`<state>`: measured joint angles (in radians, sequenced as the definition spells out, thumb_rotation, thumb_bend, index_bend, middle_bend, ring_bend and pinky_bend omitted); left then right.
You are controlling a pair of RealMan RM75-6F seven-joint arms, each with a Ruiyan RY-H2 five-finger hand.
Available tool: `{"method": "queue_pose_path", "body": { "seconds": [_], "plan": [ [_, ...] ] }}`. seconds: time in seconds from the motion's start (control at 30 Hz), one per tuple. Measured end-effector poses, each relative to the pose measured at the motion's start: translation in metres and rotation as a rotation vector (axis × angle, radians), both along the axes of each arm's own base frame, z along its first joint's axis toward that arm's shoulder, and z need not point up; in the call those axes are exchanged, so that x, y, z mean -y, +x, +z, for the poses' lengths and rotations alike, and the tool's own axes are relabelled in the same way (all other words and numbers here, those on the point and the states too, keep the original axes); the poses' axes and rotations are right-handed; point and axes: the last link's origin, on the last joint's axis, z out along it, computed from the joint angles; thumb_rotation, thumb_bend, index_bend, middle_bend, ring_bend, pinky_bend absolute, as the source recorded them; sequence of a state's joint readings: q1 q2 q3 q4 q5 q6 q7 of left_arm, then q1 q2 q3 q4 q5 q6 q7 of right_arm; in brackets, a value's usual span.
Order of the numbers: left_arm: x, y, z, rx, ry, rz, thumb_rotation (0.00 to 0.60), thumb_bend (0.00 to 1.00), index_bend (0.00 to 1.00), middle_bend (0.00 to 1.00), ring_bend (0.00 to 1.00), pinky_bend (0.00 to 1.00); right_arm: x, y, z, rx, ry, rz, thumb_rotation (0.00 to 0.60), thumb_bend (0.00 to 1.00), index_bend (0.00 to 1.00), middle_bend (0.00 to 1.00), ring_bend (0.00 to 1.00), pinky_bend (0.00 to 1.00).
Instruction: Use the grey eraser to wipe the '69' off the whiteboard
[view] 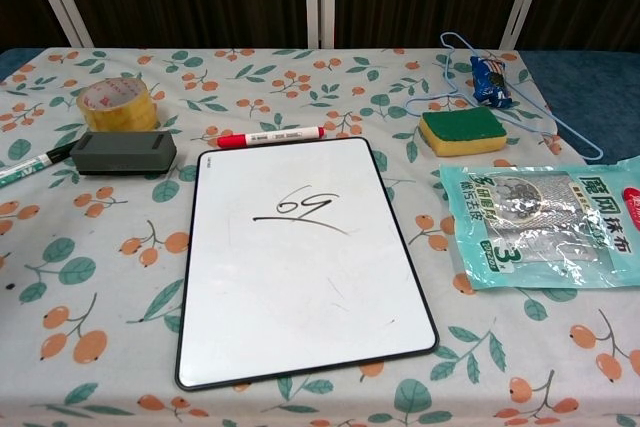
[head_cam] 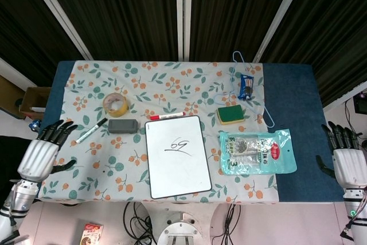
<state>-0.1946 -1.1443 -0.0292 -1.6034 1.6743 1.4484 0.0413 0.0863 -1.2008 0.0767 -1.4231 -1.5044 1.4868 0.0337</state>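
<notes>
The grey eraser [head_cam: 123, 125] [view: 123, 152] lies flat on the floral cloth, just left of the whiteboard's top corner. The whiteboard [head_cam: 177, 156] [view: 300, 257] sits at the middle front with a black '69' [head_cam: 178, 144] [view: 300, 210] in its upper half. My left hand [head_cam: 41, 154] hovers at the table's left front edge, fingers spread and empty, well left of the eraser. My right hand [head_cam: 346, 162] is off the table's right side, fingers apart, holding nothing. Neither hand shows in the chest view.
A tape roll [head_cam: 115, 104] and a black marker [head_cam: 91, 131] lie near the eraser. A red marker [head_cam: 167, 115] rests along the board's top edge. A yellow-green sponge [head_cam: 230, 114], a teal packet [head_cam: 256, 151], a blue hanger [head_cam: 246, 84] and a snack wrapper [head_cam: 245, 86] fill the right side.
</notes>
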Motion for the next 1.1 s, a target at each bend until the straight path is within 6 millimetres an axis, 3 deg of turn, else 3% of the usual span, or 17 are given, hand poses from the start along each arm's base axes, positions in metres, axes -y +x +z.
{"method": "queue_pose_path", "body": {
  "seconds": [0.27, 0.5, 0.73, 1.1],
  "plan": [
    [-0.050, 0.046, -0.051, 0.026, -0.125, -0.058, 0.600, 0.00, 0.17, 0.13, 0.10, 0.21, -0.007, -0.009, 0.005, 0.004, -0.018, -0.028, 0.600, 0.26, 0.00, 0.00, 0.00, 0.00],
    [-0.082, 0.071, -0.086, 0.045, -0.208, -0.049, 0.600, 0.02, 0.17, 0.15, 0.11, 0.23, -0.010, -0.014, 0.014, 0.007, -0.036, -0.035, 0.600, 0.26, 0.00, 0.00, 0.00, 0.00],
    [-0.102, 0.077, -0.113, 0.012, -0.273, 0.001, 0.600, 0.04, 0.22, 0.23, 0.18, 0.29, -0.011, -0.017, 0.015, 0.015, -0.037, -0.040, 0.600, 0.26, 0.00, 0.00, 0.00, 0.00],
    [-0.131, 0.076, -0.143, -0.030, -0.299, 0.081, 0.600, 0.10, 0.24, 0.24, 0.20, 0.30, -0.012, -0.021, 0.021, 0.018, -0.052, -0.048, 0.600, 0.27, 0.00, 0.00, 0.00, 0.00]
  ]
}}
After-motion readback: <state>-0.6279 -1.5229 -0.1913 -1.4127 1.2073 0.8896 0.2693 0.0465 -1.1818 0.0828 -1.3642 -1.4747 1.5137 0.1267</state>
